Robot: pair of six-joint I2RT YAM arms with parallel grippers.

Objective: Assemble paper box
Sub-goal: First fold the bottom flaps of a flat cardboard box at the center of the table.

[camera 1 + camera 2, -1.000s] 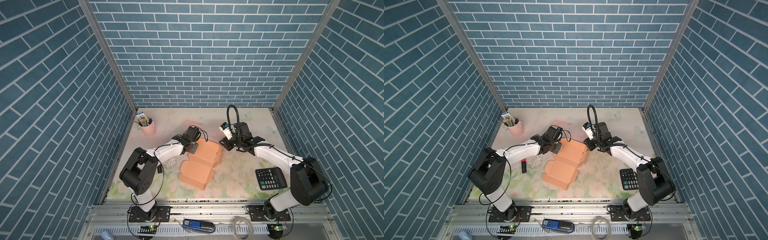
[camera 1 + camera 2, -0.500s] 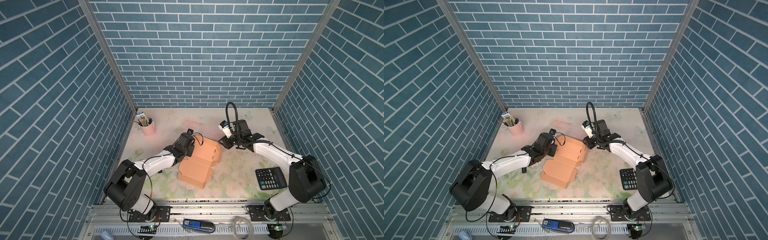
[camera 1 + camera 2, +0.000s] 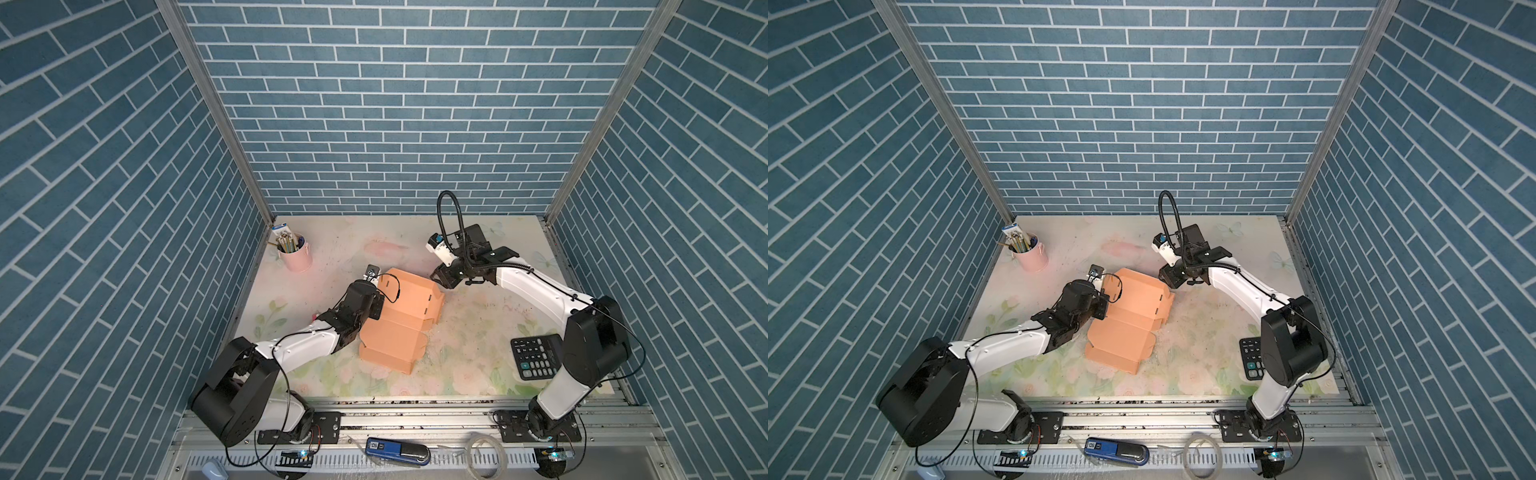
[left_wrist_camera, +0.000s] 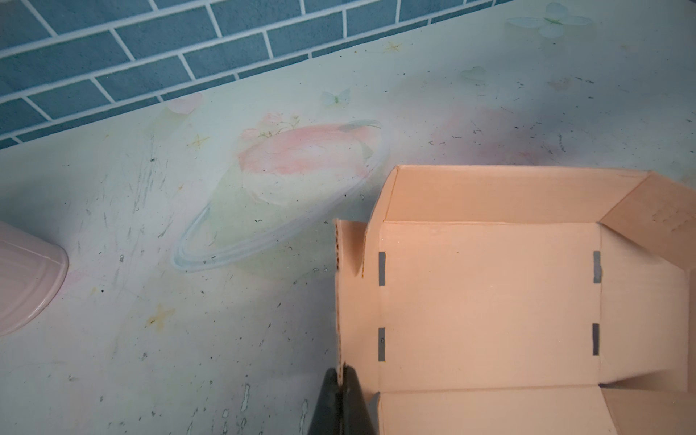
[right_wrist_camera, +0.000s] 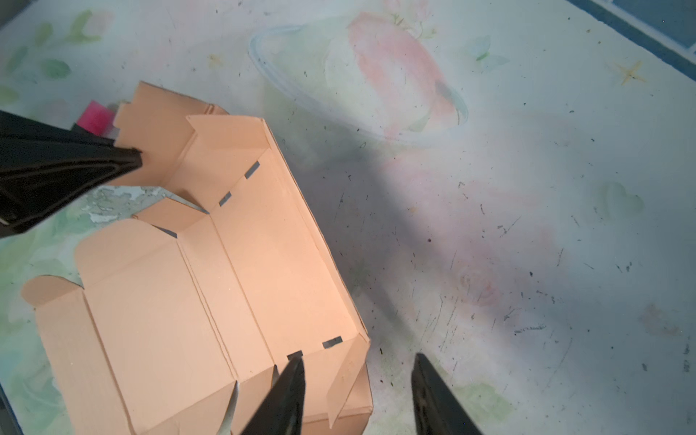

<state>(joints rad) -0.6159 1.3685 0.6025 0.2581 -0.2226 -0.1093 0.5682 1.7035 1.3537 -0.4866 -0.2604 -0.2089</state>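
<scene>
The half-folded paper box (image 3: 399, 316) is seen mid-table. Its side flap is pinched by the left gripper (image 4: 341, 373); the right gripper (image 5: 357, 357) is spread at its end flap. A calculator (image 3: 536, 361) and pencil cup (image 3: 296, 257) are set well aside.

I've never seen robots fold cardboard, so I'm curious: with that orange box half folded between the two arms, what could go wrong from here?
The left jaws pinch only a thin flap edge of the paper box; a tug might tear it or slip off. The right jaws stand open astride the box's opposite end, so closing off-line could crush a flap there.
</scene>
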